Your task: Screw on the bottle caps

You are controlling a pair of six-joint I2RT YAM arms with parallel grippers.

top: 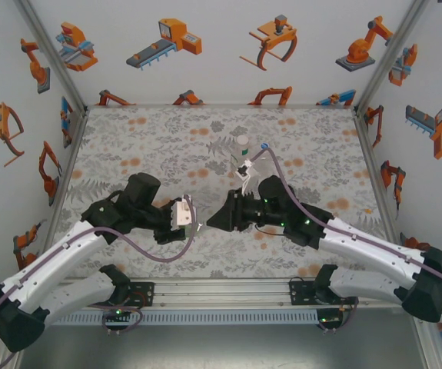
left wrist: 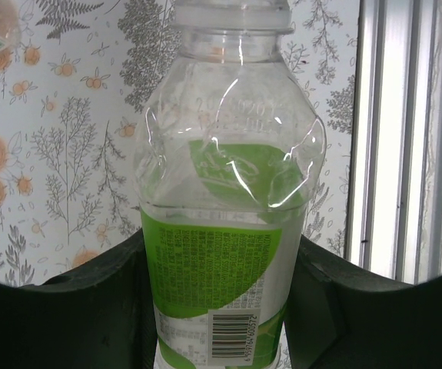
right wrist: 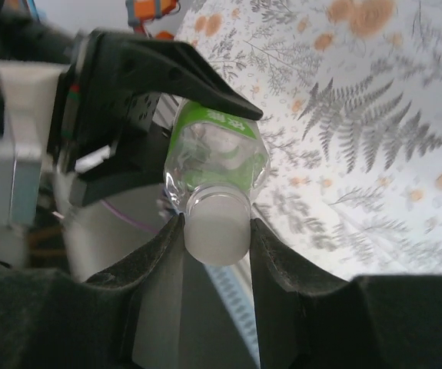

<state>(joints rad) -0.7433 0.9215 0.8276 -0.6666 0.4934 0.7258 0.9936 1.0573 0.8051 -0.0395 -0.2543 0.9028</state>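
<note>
Left wrist camera shows you the green-labelled bottle [left wrist: 224, 231] clamped in your left gripper [left wrist: 221, 265], a finger pressed to each side.
Your right gripper [right wrist: 217, 238] is closed on the white cap [right wrist: 217, 223], which sits on that bottle's neck. From the top camera you see both arms meeting mid-table. A second bottle [top: 241, 154], capped in white, stands upright on the floral table [top: 144, 138], just beyond the right wrist.

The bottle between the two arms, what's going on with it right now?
The left gripper is shut on the green-labelled bottle, holding its body between the two arms. The right gripper pinches the white cap between its fingers; the cap sits on the bottle's neck, how tightly cannot be told. Another bottle stands farther back on the table.
</note>
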